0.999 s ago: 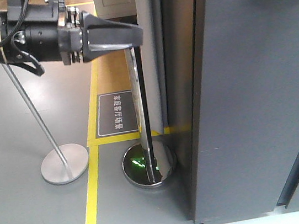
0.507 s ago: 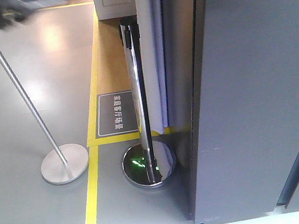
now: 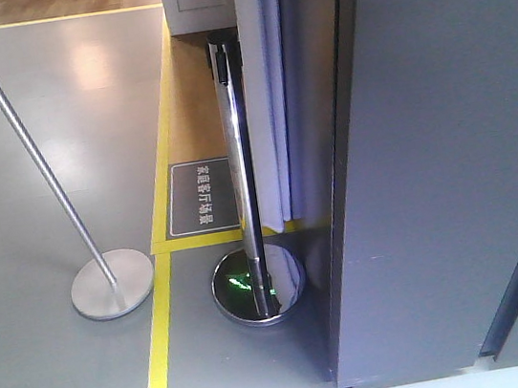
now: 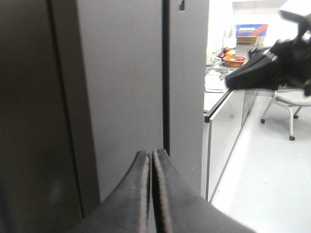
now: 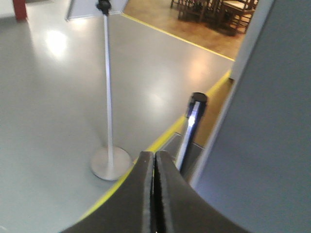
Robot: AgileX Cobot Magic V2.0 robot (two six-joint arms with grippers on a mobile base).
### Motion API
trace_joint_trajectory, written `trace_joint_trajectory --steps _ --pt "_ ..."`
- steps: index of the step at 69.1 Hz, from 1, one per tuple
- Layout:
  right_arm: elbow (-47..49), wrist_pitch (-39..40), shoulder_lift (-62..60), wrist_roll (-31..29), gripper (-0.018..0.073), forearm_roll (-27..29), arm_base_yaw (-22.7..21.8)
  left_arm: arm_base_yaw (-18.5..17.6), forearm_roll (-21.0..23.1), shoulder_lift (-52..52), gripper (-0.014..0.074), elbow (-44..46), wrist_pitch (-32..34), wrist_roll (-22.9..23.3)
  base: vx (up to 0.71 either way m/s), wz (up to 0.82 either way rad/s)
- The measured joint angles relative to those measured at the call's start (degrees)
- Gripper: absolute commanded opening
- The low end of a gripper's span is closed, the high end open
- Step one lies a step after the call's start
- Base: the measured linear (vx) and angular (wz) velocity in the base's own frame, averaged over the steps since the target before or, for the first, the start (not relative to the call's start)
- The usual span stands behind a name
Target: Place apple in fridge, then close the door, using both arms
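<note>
The apple is out of view in every frame. The dark grey fridge (image 3: 446,148) fills the right of the front view. Its door (image 4: 121,82) shows only its dark outer face in the left wrist view, with a thin vertical seam beside it. My left gripper (image 4: 152,153) is shut and holds nothing, its tips pointing at that grey face. My right gripper (image 5: 154,154) is also shut and holds nothing. It hangs over the floor beside the fridge's grey side (image 5: 262,145). It also appears in the left wrist view, as the black right gripper (image 4: 233,80) at the upper right. Neither arm appears in the front view.
A chrome post (image 3: 239,158) on a round base stands close against the fridge's left edge. A thinner slanted pole with a flat disc base (image 3: 110,284) stands further left. Yellow floor tape (image 3: 159,343) runs past them. A grey-topped counter (image 4: 218,97) with a bowl sits beyond the fridge.
One second ago my left arm reached across the top of the front view, gripper partly open near the chrome post. It swept away to the upper left and has left that view.
</note>
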State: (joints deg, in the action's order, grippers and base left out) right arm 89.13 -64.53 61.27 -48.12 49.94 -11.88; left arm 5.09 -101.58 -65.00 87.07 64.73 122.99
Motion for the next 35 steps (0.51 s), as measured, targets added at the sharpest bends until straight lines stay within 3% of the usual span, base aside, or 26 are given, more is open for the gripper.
trace_joint_trajectory --steps 9,20,27,35 --pt "-16.5 7.5 -9.2 -5.2 -0.0005 4.3 0.0 0.0 0.0 2.5 -0.0008 -0.1 -0.7 0.0 0.00 0.00" --pt "-30.9 17.1 -21.6 -7.8 -0.0005 4.4 0.0 0.0 0.1 6.3 -0.0008 -4.1 -12.2 0.0 0.00 0.00" --pt "-37.4 18.9 -26.8 -8.0 -0.0005 3.7 0.0 0.0 1.0 8.5 -0.0008 -8.8 -19.5 0.0 0.00 0.00" --pt "-43.8 19.2 -31.3 -8.0 -0.0005 2.9 0.0 0.1 0.4 11.4 -0.0008 -16.0 -22.7 0.0 0.00 0.00"
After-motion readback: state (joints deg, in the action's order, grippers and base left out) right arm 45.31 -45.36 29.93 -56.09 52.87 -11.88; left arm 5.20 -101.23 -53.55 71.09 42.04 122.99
